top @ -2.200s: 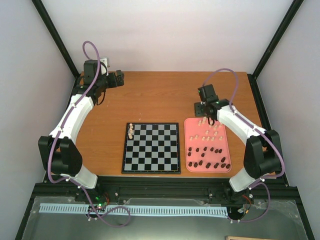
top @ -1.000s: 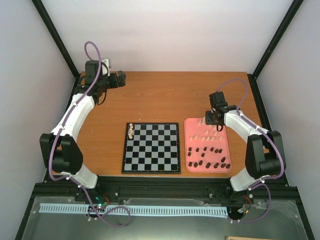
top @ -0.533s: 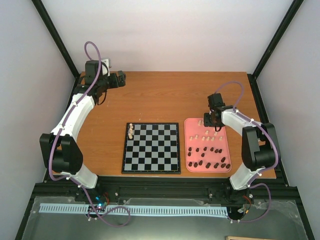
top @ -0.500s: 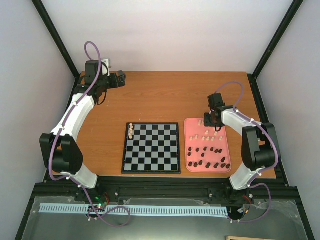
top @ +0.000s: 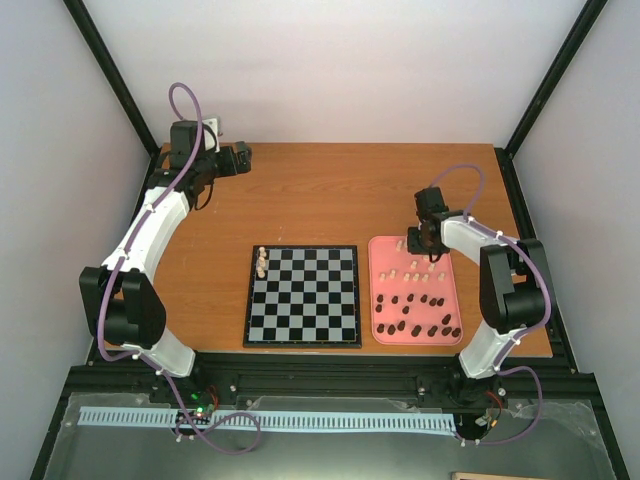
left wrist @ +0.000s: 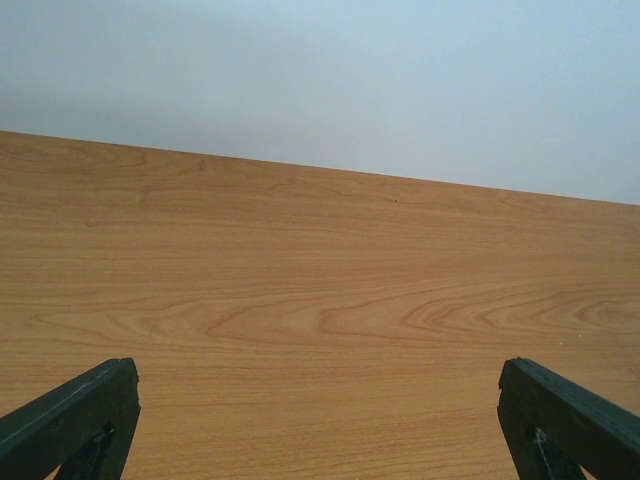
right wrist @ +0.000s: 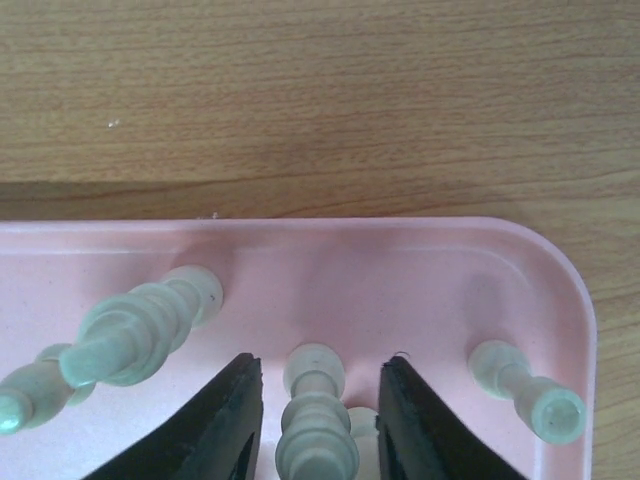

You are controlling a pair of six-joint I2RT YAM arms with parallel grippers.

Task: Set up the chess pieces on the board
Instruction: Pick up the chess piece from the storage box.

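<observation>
The board [top: 303, 296] lies mid-table with three cream pieces [top: 262, 262] at its far left corner. The pink tray [top: 378, 285] to its right holds cream pieces [top: 413, 271] in its far half and dark brown pieces [top: 415, 315] in its near half. My right gripper [top: 428, 240] is low over the tray's far end. In the right wrist view it [right wrist: 320, 362] is open, its fingers [right wrist: 215, 425] straddling a standing cream piece [right wrist: 316, 425] with small gaps on both sides. My left gripper [top: 240, 158] is open and empty at the table's far left.
In the right wrist view, other cream pieces stand left [right wrist: 130, 335] and right [right wrist: 525, 392] of the straddled one, near the tray's far rim [right wrist: 400, 228]. The left wrist view shows its gripper [left wrist: 320, 400] over bare wooden table [left wrist: 320, 280] and the back wall.
My right gripper has moved a little right and toward me onto the tray's far end, and the arm's elbow has swung in. The left arm has not moved.
</observation>
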